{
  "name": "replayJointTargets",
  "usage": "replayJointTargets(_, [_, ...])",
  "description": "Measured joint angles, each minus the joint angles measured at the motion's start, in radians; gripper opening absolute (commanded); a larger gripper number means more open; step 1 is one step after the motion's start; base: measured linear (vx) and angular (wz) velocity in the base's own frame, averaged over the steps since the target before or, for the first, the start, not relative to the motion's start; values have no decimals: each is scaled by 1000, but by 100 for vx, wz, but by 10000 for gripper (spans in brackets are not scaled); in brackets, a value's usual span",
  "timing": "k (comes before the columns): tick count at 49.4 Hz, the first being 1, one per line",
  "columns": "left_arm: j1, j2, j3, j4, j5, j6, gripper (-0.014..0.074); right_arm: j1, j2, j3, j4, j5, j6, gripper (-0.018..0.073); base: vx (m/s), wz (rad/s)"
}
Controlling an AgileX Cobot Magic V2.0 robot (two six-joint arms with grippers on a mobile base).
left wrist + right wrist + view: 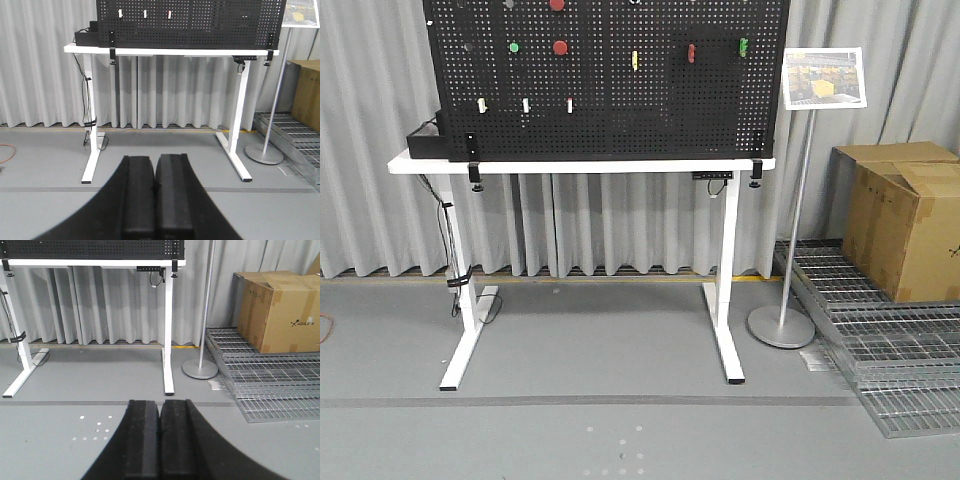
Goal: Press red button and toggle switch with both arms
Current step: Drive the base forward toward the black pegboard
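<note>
**Front-facing view: board well off, both pincers clenched and empty**

My left pincer [157, 200] and right pincer [160, 440] sit low in their wrist views, fingers pressed together with nothing between them. I judge that this suits the job. A clenched tip makes one blunt point for pushing a button or flicking a lever, and nothing here needs grasping. Both look out over bare floor toward the table [580, 163], well apart from the pegboard [620, 120] clamped upright on it, so the reach is not yet begun.

The red button [560, 47] is a round cap on the board's upper left, near a green button [514, 47]. A second red cap [557, 4] shows at the top edge, and I cannot tell which of the two is meant. For the switch there are several candidates: white levers [526, 104] in a row lower down, a yellow lever [634, 60], and a red piece [691, 52] with a green piece [743, 46] on the right. All are too small for me to tell which is the toggle. A box [905, 215] and sign stand [798, 230] stand to the right, off my likely path.
</note>
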Motion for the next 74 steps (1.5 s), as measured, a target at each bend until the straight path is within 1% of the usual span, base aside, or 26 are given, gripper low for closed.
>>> replayJointTargets(40, [0,0,0,0,0,0,2,0,0,0,0,0,0,-3,1,-1])
replayJointTargets(74, [0,0,0,0,0,0,2,0,0,0,0,0,0,-3,19,2])
